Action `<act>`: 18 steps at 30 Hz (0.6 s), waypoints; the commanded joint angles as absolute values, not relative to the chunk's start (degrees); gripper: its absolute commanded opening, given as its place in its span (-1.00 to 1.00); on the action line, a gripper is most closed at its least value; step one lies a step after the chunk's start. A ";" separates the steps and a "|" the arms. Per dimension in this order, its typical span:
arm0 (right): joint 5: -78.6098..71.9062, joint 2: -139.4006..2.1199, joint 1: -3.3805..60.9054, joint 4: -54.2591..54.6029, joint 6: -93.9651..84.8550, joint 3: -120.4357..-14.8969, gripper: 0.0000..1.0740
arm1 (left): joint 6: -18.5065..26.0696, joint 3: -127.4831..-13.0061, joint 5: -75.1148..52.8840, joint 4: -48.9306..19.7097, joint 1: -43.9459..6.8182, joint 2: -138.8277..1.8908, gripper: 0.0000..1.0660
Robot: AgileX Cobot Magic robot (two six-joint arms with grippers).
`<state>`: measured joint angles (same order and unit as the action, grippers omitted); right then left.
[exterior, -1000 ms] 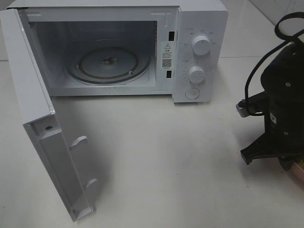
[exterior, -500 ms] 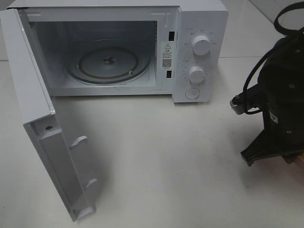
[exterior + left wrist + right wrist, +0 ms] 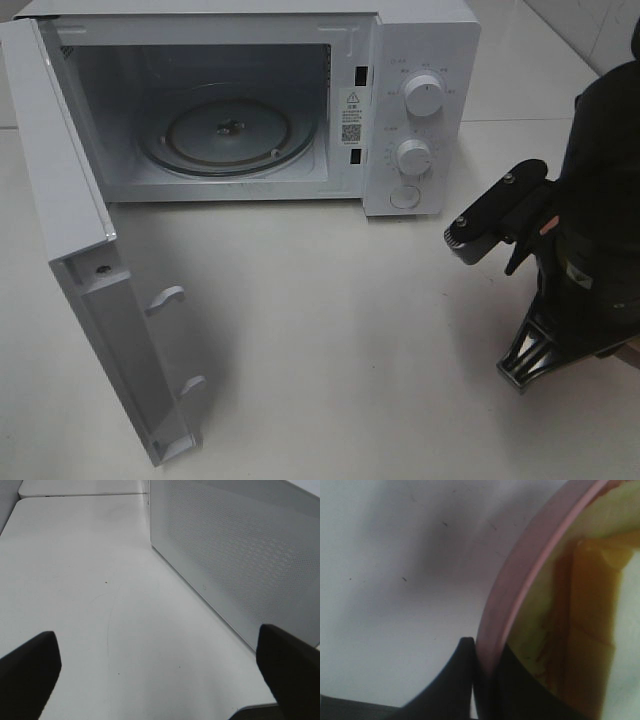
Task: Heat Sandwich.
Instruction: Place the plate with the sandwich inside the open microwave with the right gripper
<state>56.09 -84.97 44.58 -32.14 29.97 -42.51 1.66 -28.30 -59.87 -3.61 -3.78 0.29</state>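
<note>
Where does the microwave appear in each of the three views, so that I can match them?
Exterior high: the microwave fills the upper left, door open.
Left wrist: only a white perforated panel, probably its door or side.
Right wrist: not in it; the pink plate fills much of it.
Shared landmark: the white table, in all three.

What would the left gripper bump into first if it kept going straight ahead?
Probably just the white table. The open left gripper points along bare tabletop; the microwave's dotted panel runs beside its path, though depth is hard to judge.
</note>
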 commanded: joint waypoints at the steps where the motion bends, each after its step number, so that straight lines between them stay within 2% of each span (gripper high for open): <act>1: 58.44 -83.59 46.75 -33.98 28.19 -42.23 -1.00 | 1.60 -28.13 -59.42 -3.50 -4.07 1.55 0.88; 18: 62.45 -81.36 64.63 -35.41 19.37 -42.17 -1.00 | 1.60 -28.13 -59.42 -3.50 -4.07 1.55 0.88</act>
